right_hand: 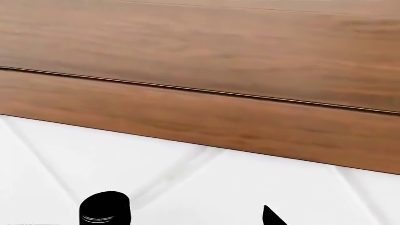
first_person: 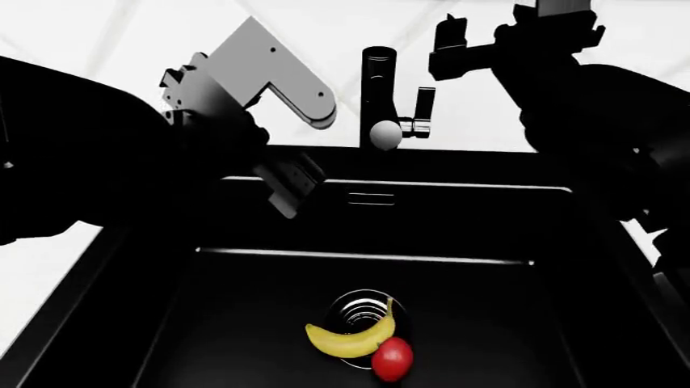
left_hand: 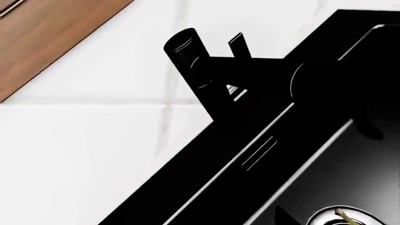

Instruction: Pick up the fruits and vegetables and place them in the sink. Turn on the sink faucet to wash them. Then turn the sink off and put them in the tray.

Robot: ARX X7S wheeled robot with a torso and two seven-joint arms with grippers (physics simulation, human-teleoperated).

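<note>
- Yellow and red lie nearest: the banana (first_person: 351, 339) curves over the round drain (first_person: 361, 311) on the floor of the sink (first_person: 248, 323), with the tomato (first_person: 392, 358) touching its right end.
- The tomato is probably smooth, light and bruisable, so take it gently across its middle. The banana is firmer; its mid-curve is probably the best hold.
- The left gripper (first_person: 289, 184) hangs over the basin's back wall; I cannot tell how its jaws stand.
- The sink faucet (first_person: 377, 93) rises behind, its side lever (first_person: 422, 109) stiff and small, best pushed at the tip.
- The right gripper (first_person: 451, 44) hovers just beside that lever; its opening cannot be made out.
- Wood panelling (right_hand: 200, 70) backs the white counter (left_hand: 81, 154).
</note>
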